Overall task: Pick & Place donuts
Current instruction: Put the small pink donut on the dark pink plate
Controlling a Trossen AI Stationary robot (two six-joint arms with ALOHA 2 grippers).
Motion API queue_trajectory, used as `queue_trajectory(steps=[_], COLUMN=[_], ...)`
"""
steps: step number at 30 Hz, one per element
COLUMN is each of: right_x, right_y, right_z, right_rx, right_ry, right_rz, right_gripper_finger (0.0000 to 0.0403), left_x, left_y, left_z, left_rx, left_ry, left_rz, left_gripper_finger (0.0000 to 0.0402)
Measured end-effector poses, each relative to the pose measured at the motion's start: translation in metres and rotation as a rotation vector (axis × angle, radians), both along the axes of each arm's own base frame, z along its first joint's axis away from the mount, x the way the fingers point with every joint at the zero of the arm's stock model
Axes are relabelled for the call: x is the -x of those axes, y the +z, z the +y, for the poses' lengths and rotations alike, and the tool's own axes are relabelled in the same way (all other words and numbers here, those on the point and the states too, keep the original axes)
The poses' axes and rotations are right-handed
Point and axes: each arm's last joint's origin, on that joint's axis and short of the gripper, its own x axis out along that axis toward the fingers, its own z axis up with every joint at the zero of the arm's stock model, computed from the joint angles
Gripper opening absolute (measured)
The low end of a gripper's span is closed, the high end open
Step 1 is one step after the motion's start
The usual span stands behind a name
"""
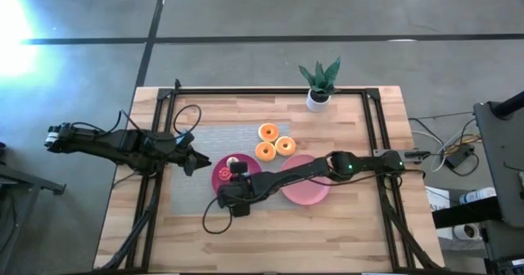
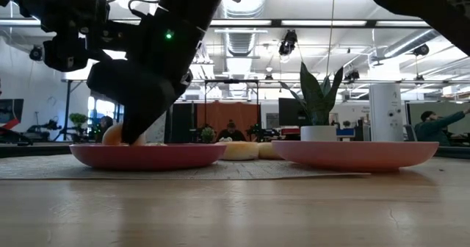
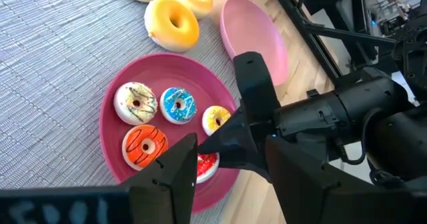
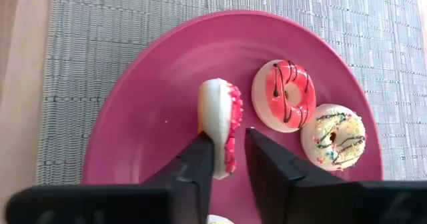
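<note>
The right gripper (image 4: 228, 159) reaches across the table (image 1: 344, 226) and stands low over the magenta plate (image 4: 153, 91), its jaws closed narrowly on a small donut with red sprinkled icing (image 4: 223, 127). That donut stands on edge between the jaws, and the pictures do not settle whether its lower rim touches the plate. Other small iced donuts lie flat on the same plate: in the right wrist view a red-iced donut (image 4: 283, 94) and a yellow-sprinkled donut (image 4: 332, 137) sit just beside the held one, toward 3 o'clock; the left wrist view adds a blue-iced donut (image 3: 178, 106) and a yellow-iced one. Three larger plain orange donuts (image 1: 276, 142) lie on the grey mat (image 1: 205, 140) at about 1 o'clock from the magenta plate, and an empty pink plate (image 1: 307, 191) lies at its 3 o'clock. The left gripper (image 1: 196, 162) waits at the plate's 9 o'clock, jaws apart and empty. If this donut is being set down here, the step likely goes best by easing it onto the bare patch of plate away from the other donuts, tipping it flat before the jaws part, and rising straight up so the neighbours stay unknocked.
</note>
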Motion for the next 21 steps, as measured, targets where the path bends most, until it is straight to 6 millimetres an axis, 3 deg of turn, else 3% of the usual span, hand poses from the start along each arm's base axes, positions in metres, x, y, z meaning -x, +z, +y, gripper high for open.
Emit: queue_trajectory(steps=[5,10,16,21], right_x=[0.0,0.002,0.002,0.002], right_y=[0.0,0.0,0.008,0.01], right_z=[0.003,0.01,0.003,0.002], right_rx=[0.012,-0.009,0.115,0.154], right_ry=[0.048,0.112,-0.037,0.0], right_rz=[0.012,0.031,-0.035,-0.02], right_gripper_finger=[0.0142,0.0175,0.0183,0.018], left_x=[0.0,0.0,0.0,0.0], left_y=[0.0,0.0,0.0,-0.001], left_z=[0.0,0.0,0.0,0.0], left_rx=[0.0,0.0,-0.001,-0.002], left_ry=[0.0,0.0,0.0,0.0], left_rz=[-0.001,-0.001,0.003,0.009], left_gripper_finger=[0.0151,0.0151,0.0151,0.0151])
